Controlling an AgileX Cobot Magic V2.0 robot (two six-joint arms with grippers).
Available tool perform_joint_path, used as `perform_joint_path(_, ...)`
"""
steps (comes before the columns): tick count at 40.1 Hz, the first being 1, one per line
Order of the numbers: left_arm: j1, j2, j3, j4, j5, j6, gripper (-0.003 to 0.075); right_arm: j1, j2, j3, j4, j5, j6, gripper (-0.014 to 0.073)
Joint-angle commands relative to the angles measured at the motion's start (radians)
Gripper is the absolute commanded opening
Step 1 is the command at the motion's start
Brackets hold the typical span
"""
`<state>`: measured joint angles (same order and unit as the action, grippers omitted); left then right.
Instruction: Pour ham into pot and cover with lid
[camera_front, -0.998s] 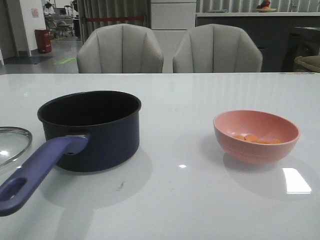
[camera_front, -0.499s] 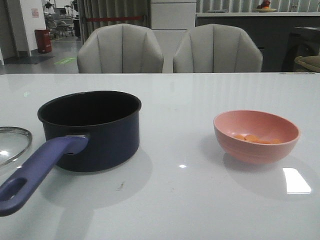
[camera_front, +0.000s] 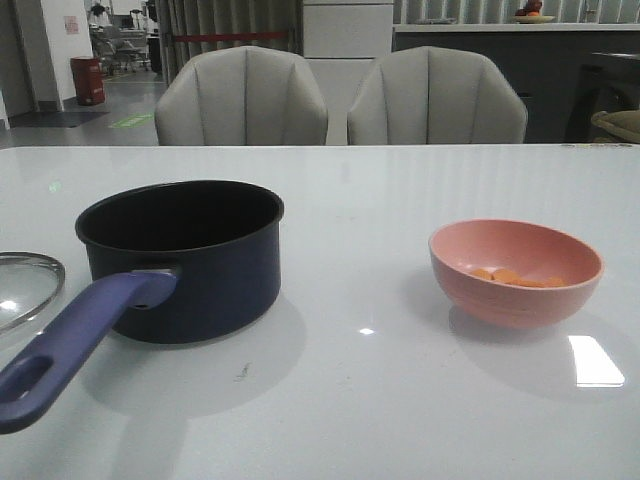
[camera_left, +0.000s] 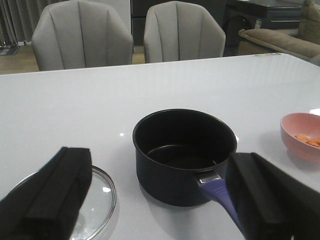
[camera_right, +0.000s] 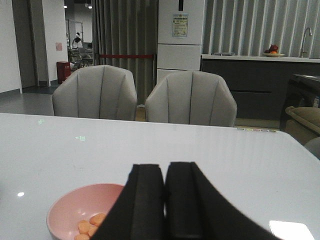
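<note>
Reaching toward the camera in the front view, a long blue-purple handle (camera_front: 70, 335) belonging to the pot (camera_front: 185, 260), which stood uncovered on the left half of the white table (camera_front: 350, 400), black inside and seemingly empty as far as the left wrist view showed. Just left of that handle, flat on the table and cut by the picture's edge, lay the lid (camera_front: 25, 285), glass with a metal rim; knob and lettering out of sight. Across on the right half, well apart from the pot, sat a pink bowl (camera_front: 515, 272) holding the ham (camera_front: 515, 277), a few orange pieces gathered at its bottom. Beyond the table's far edge stood two grey chairs (camera_front: 240, 100) side by side, and behind them a dark counter (camera_front: 500, 60).

Seen from the left wrist, the left gripper (camera_left: 160, 195) hung above the table with its black fingers (camera_left: 55, 192) spread wide, lid under one and pot handle by the other, touching nothing. Seen from the right wrist, the right gripper (camera_right: 165, 200) had its two pads (camera_right: 145, 200) nearly together, hovering close to the bowl's rim.
</note>
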<state>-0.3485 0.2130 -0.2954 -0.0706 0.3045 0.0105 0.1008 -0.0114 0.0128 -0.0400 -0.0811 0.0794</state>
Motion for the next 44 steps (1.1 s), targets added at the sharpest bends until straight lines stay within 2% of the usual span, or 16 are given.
perform_joint_path(1, -0.006, 0.007, -0.028, -0.013, -0.090, 0.003, 0.0581, -0.001, 0.036, -0.106, 0.025, 0.023, -0.002, 0.0161)
perform_joint_path(7, -0.006, 0.007, -0.028, -0.015, -0.093, 0.003, 0.0581, -0.001, 0.207, -0.291, 0.029, 0.305, -0.002, 0.0161)
perform_joint_path(10, -0.006, 0.007, -0.028, -0.015, -0.091, 0.003, 0.0581, -0.001, 0.272, -0.338, 0.029, 0.374, -0.002, 0.0161)
perform_joint_path(17, -0.006, 0.007, -0.028, -0.015, -0.091, 0.003, 0.0581, -0.001, 0.351, -0.345, 0.079, 0.373, 0.002, 0.0161)
perform_joint_path(23, -0.006, 0.007, -0.028, -0.015, -0.095, 0.003, 0.0581, -0.001, 0.433, -0.363, 0.101, 0.291, 0.002, 0.0167)
perform_joint_path(25, -0.006, 0.007, -0.028, -0.015, -0.095, 0.003, 0.0581, -0.001, 0.477, -0.386, 0.105, 0.302, 0.002, 0.0199)
perform_joint_path(31, -0.006, 0.007, -0.028, -0.015, -0.095, 0.003, 0.0581, -0.001, 0.651, -0.479, 0.111, 0.362, 0.002, 0.0442)
perform_joint_path(33, -0.006, 0.007, -0.028, -0.015, -0.095, 0.003, 0.0581, -0.001, 0.709, -0.506, 0.111, 0.365, 0.002, 0.0493)
perform_joint_path(38, -0.006, 0.007, -0.028, -0.015, -0.099, 0.003, 0.0581, -0.001, 0.888, -0.596, 0.146, 0.362, 0.002, 0.0505)
perform_joint_path(44, -0.006, 0.007, -0.028, -0.015, -0.103, 0.003, 0.0581, -0.001, 1.141, -0.715, 0.263, 0.373, 0.002, 0.0505)
